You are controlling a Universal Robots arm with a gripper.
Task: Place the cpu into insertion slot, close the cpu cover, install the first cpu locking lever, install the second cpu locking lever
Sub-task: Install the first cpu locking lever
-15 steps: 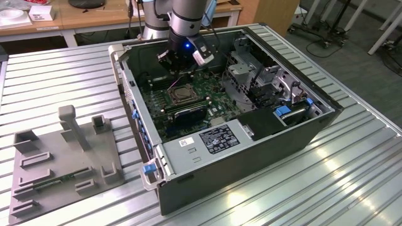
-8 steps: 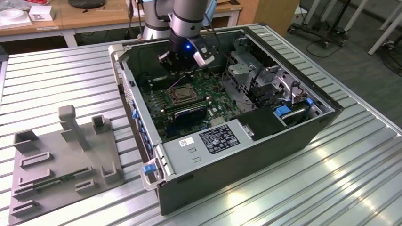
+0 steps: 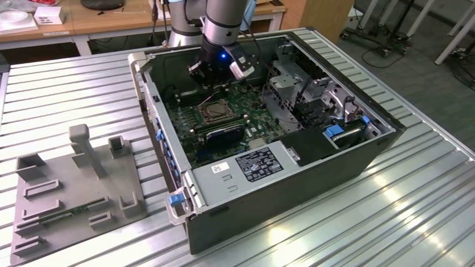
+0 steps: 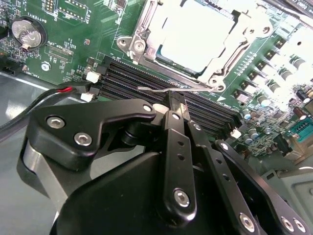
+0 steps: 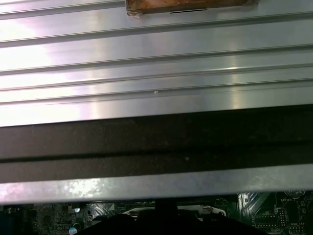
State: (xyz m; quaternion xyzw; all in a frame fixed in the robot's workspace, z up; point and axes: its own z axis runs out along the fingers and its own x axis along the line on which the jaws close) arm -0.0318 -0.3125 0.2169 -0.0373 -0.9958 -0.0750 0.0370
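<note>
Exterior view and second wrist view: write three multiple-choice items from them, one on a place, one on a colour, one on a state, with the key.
1. Where is the claw?
A. over the grey fixture
B. inside the open computer case, above the circuit board
C. off the table

2. The circuit board is:
A. blue
B. red
C. green

3. The cpu cover is:
A. down flat around the cpu
B. standing upright
C. taken off

Key: 1 B, the exterior view shows it within the case walls; 2 C, green shows in both views; 3 A, the frame lies around the chip in the second wrist view.
</note>
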